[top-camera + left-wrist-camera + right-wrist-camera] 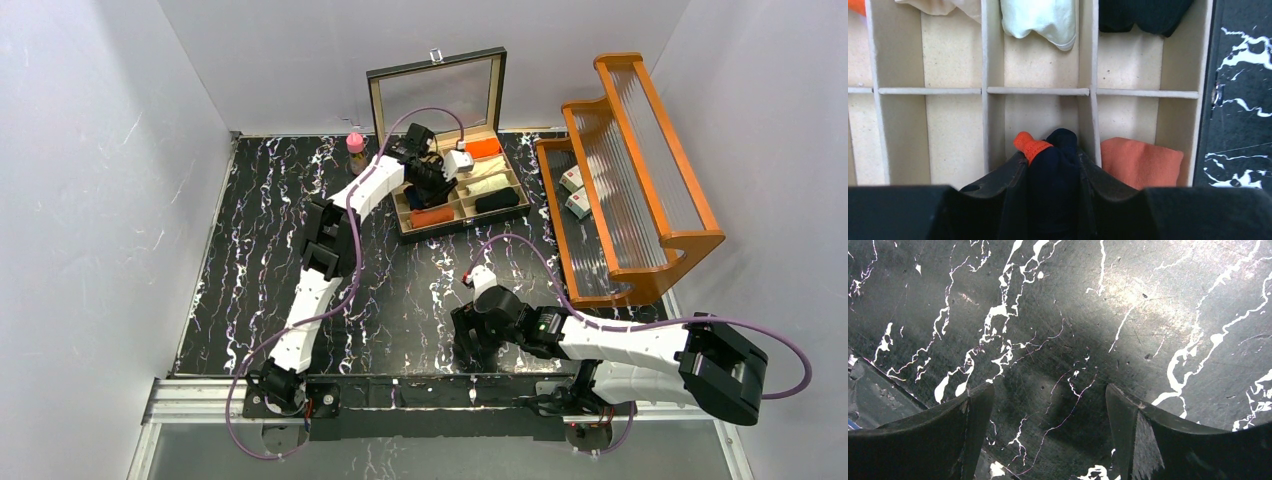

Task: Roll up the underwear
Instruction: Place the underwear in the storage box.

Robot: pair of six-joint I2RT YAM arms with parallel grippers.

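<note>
while the left arm stretches across the black marbled table (250,250) to an open divider box (455,225) on the far side, the left gripper (440,178) hangs over the box's left row, as seen from above. the rust-orange underwear (432,216) lies rolled in a front compartment just beside that gripper. a bright orange cloth (484,147), a cream cloth (487,183) and a black cloth (497,201) fill other cells. a pink-capped bottle (355,148) stands to the left of the box and a wooden rack (640,170) to its right. the right gripper (470,340) points down at the table near the arm bases, well apart from the box.

from the left wrist, the two fingers (1010,172) are clamped on the navy underwear (1055,175), a tight roll with a stub of bright orange trim at its tip. it sits over a near-row compartment, between two dividers. whether it touches the compartment floor cannot be told. the rust-orange roll fills the next cell to the right.

from the right wrist, the fingers (973,410) stand wide apart, released, with only the white-veined tabletop between them.
</note>
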